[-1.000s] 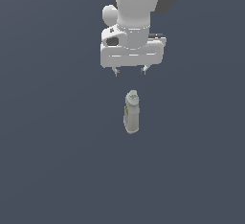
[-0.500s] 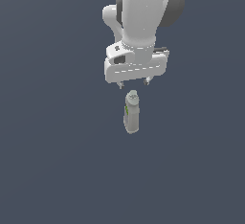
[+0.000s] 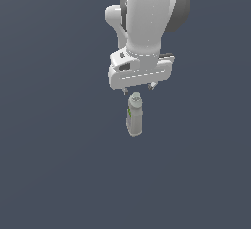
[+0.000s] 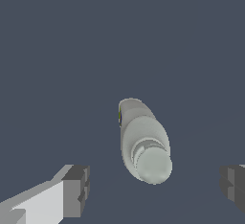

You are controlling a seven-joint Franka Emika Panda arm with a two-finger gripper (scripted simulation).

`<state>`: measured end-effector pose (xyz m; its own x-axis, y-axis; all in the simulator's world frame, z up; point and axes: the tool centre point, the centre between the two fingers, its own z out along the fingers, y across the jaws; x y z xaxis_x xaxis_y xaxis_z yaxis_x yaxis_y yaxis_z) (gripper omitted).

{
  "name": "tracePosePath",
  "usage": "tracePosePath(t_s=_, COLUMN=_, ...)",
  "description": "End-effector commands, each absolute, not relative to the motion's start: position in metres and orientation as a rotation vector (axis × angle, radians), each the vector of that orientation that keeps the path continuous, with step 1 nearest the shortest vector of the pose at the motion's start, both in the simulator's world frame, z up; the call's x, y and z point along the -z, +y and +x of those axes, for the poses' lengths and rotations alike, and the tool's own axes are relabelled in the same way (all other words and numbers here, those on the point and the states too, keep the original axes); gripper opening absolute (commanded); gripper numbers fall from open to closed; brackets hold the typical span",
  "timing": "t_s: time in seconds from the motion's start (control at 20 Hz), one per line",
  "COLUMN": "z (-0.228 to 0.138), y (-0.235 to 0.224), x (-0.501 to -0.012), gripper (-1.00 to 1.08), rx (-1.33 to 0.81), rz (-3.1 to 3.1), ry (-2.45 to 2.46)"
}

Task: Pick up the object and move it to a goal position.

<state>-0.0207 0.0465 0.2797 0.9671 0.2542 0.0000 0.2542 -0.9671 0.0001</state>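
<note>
Gripper [image 3: 138, 89] agape over btl [image 3: 135, 117]

Claw [image 3: 138, 90] lower & closer vs 1 s ago, now just above bottle [image 3: 135, 116] cap.

One end effector [image 4: 153, 192] finger [image 4: 233, 185] cut off at the wrist view's edge; bottle [image 3: 135, 116] label too small to read.
</note>
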Motion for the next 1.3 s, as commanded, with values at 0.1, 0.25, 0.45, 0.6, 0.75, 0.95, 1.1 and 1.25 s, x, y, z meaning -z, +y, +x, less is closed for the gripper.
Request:
tracePosePath(t_s=0.1, z=-0.021, y=0.047, x=-0.269, gripper=1.0, rx=0.0, rz=3.115, ry=0.404)
tracePosePath(t_s=0.25, z=-0.021, y=0.046, x=-0.255, gripper=1.0, rx=0.0, rz=3.115, ry=0.405)
tracePosePath(t_s=0.45, z=-0.021, y=0.047, x=-0.238, gripper=1.0, rx=0.0, rz=3.115, ry=0.407)
tracePosePath(t_s=0.6, z=-0.02, y=0.047, x=-0.231, gripper=1.0, rx=0.0, rz=3.115, ry=0.408)
tracePosePath(t_s=0.75, z=-0.02, y=0.047, x=-0.23, gripper=-1.0, rx=0.0, rz=3.115, ry=0.408)
tracePosePath(t_s=0.95, z=-0.02, y=0.047, x=-0.23, gripper=-1.0, rx=0.0, rz=3.115, ry=0.408)
tracePosePath(t_s=1.1, z=-0.02, y=0.047, x=-0.23, gripper=-1.0, rx=0.0, rz=3.115, ry=0.408)
tracePosePath(t_s=1.25, z=-0.019, y=0.047, x=-0.231, gripper=-1.0, rx=-0.004, rz=3.115, ry=0.407)
